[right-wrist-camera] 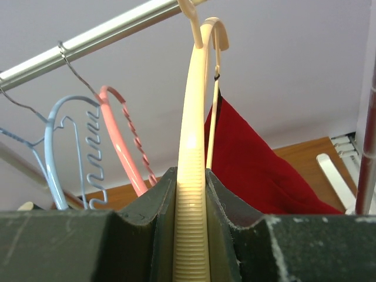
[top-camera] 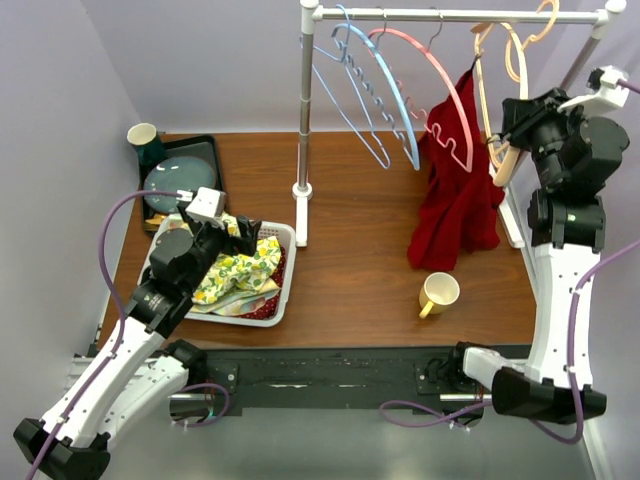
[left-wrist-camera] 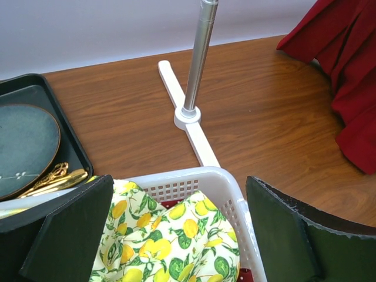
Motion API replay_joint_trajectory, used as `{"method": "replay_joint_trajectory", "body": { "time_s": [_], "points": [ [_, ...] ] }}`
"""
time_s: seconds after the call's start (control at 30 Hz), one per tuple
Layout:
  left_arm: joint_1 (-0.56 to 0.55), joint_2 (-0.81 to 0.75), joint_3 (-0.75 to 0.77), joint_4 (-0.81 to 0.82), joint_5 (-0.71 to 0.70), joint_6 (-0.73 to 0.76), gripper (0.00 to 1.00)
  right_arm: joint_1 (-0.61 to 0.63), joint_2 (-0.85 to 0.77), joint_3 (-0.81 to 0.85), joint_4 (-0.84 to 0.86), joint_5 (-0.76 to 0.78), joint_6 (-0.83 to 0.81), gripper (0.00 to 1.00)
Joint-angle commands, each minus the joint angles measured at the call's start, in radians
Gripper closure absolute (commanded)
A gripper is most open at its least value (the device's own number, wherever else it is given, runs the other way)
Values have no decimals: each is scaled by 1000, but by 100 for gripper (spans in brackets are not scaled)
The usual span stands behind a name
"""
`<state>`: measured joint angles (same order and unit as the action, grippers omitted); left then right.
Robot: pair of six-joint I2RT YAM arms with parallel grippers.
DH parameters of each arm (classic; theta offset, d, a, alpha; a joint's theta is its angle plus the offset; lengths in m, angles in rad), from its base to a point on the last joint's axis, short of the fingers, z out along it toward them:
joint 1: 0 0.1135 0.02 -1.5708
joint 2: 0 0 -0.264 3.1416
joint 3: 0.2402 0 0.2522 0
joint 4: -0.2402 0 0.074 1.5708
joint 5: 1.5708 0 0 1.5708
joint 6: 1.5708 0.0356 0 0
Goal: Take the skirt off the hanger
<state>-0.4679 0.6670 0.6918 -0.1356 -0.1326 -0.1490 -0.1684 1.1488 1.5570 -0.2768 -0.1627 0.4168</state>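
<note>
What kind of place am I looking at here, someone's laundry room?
More likely a staged test bench than a home: a tabletop clothes rail holding a red skirt and a cream hanger, a laundry basket, and two robot arms bolted to the table edge.

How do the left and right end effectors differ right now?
The left end effector is open and empty; the right end effector is shut on the cream hanger. The left sits low over the white basket; the right is raised near the clothes rail. Both are dark two-finger units.
</note>
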Motion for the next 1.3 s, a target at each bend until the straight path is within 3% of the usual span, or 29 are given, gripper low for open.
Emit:
{"method": "replay_joint_trajectory", "body": {
  "time_s": [0.0,0.13,0.27,0.63,0.8,1.27],
  "points": [
    [-5,37,86,28,100,26,0,7,-101,-35,120,74,96,100],
    [-8,95,173,25,237,9,0,7,-138,-32,44,135,93,100],
    [-40,140,233,121,320,-43,0,7,-169,-28,-39,180,108,100],
    [-438,391,374,353,134,55,2,13,-254,-127,-88,146,230,100],
    [-607,548,373,602,45,135,2,12,-285,-101,-128,132,293,100],
    [-725,1063,617,968,-7,163,1,17,-304,-90,-127,74,372,100]
  ]
}}
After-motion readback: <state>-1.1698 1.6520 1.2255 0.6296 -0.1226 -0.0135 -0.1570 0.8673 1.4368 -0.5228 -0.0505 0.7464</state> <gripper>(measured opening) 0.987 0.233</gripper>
